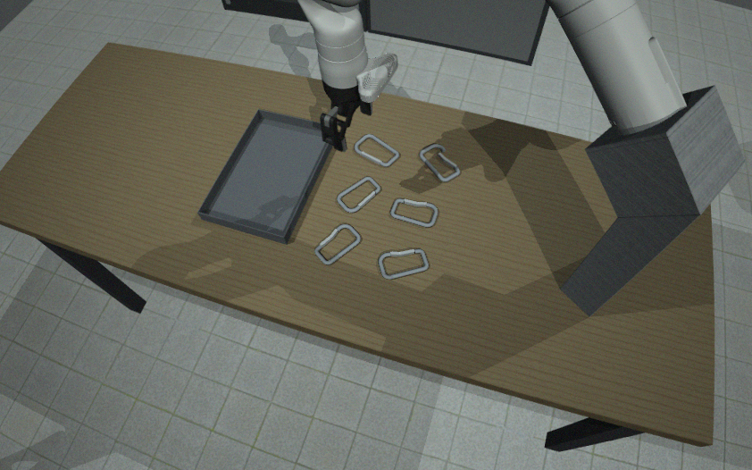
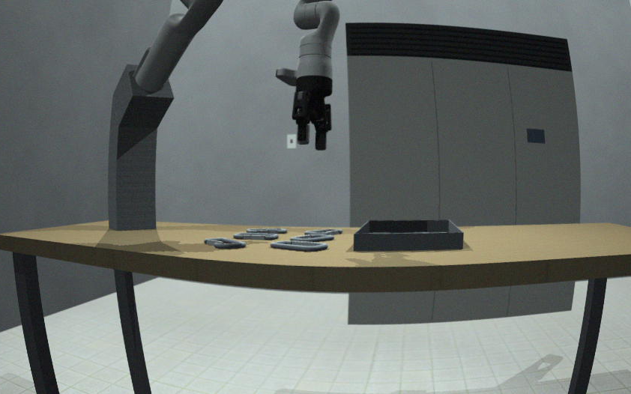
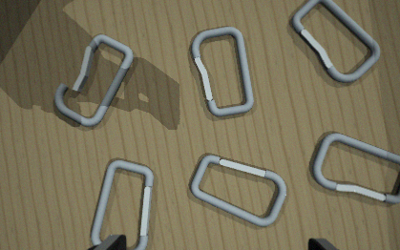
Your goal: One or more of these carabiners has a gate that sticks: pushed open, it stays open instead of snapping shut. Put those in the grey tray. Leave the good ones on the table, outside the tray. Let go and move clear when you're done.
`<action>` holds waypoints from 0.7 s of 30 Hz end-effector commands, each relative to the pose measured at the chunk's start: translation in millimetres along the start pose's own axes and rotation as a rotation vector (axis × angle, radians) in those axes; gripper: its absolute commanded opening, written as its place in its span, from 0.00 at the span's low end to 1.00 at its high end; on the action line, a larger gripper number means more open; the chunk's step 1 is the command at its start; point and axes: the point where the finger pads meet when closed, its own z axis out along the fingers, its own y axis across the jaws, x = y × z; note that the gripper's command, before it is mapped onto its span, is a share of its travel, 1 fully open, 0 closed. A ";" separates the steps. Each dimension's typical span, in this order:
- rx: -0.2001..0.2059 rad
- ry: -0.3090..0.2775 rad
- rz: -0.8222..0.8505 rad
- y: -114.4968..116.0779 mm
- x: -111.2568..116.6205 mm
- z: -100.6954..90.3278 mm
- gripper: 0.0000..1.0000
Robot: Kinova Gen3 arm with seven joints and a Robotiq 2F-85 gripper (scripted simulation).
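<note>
Open-gated carabiner point(image 1: 430, 167) point(image 2: 229, 246) point(image 3: 115, 86) on table point(image 1: 513, 332) point(image 2: 337, 279) point(image 3: 169, 143), outside tray point(image 1: 245, 229) point(image 2: 408, 241); wrist view: 11 o'clock from gripper point(image 1: 354, 128) point(image 2: 312, 145) point(image 3: 217, 244), long axis 1–7 o'clock. Gripper raised, spread fully, nothing held.

Carabiners, six, pale grey metal, flat on the counter: five point(image 1: 413, 222) point(image 2: 255, 237) point(image 3: 244, 67) closed; one carabiner point(image 1: 431, 169) point(image 2: 229, 246) point(image 3: 114, 86) with gate angled inward (partly shadowed). Tray point(image 1: 245, 229) point(image 2: 408, 241), one: grey, rectangular, low-walled, upright beside the group.
</note>
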 end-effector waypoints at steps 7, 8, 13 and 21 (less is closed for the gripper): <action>0.012 0.002 0.000 0.6 7.2 -46.2 1.00; 0.012 0.002 0.000 0.6 7.2 -46.2 1.00; 0.012 0.002 0.000 0.6 7.2 -46.2 1.00; 0.041 0.000 -0.002 1.0 13.4 -88.8 1.00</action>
